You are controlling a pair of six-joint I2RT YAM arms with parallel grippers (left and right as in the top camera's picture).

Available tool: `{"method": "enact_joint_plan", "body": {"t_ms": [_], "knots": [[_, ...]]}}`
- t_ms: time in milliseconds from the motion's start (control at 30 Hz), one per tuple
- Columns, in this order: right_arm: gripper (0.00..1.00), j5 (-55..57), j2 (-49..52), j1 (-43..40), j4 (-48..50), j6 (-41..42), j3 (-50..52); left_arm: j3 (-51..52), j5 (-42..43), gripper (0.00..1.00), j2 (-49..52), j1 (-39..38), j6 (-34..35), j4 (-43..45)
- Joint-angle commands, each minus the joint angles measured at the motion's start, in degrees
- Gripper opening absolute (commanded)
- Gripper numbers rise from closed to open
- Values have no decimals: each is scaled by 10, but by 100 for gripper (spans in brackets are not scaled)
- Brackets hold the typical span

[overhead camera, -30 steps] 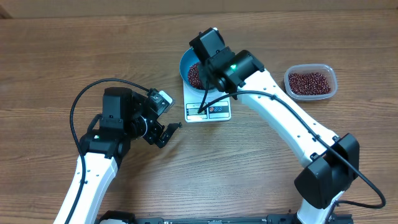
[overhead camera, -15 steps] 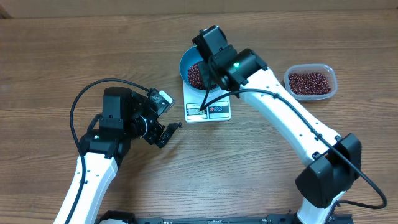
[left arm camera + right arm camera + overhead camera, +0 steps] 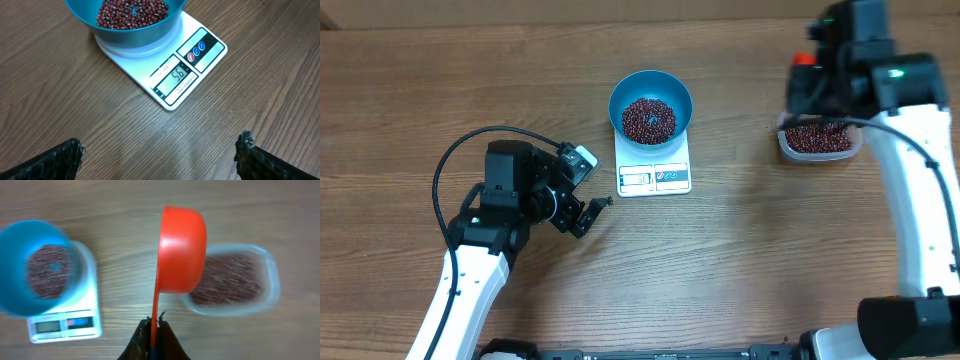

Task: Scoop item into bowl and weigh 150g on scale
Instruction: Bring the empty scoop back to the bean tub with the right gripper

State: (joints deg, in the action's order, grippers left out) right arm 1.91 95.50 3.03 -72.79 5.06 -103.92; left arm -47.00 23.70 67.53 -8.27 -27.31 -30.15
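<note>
Fingers of the left gripper frame the bottom of its wrist view, spread wide apart with nothing between them but bare wooden table. The gripper hangs well above the wood, just short of the scale and apart from it.

Just beyond it, the white scale lies flat with its display and a small label panel along the edge facing the left arm. The digits read 56. On the far part of the scale stands the blue bowl, upright and covering most of the platform. A low heap of dark red-brown beans fills its bottom, well below the rim.

Well apart from the scale, off on the right arm's side, a clear plastic tub sits on the table, holding more of the same beans. Above it is the right gripper, its fingers pressed together on the thin handle of an orange scoop. The scoop is clear of the bowl and hangs over the tub's edge nearest the scale, turned so that the cup's outer side faces the wrist camera. Whether any beans lie in it cannot be told. The wrist view is blurred, so the tub's contents show only as a maroon mass
</note>
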Motion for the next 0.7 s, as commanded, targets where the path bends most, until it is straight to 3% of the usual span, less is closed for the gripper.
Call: {"method": "enact_joint_plan", "body": {"t_ms": [0, 233, 667], "knots": [[4, -8, -9, -50, -12, -22, 0, 0, -2, 100, 0, -1, 5, 2], [4, -5, -3, -82, 12, -26, 67, 0, -2, 100, 0, -1, 5, 2], [4, -1, 28, -82, 170, -26, 238, 0, -2, 100, 0, -1, 6, 2]]}}
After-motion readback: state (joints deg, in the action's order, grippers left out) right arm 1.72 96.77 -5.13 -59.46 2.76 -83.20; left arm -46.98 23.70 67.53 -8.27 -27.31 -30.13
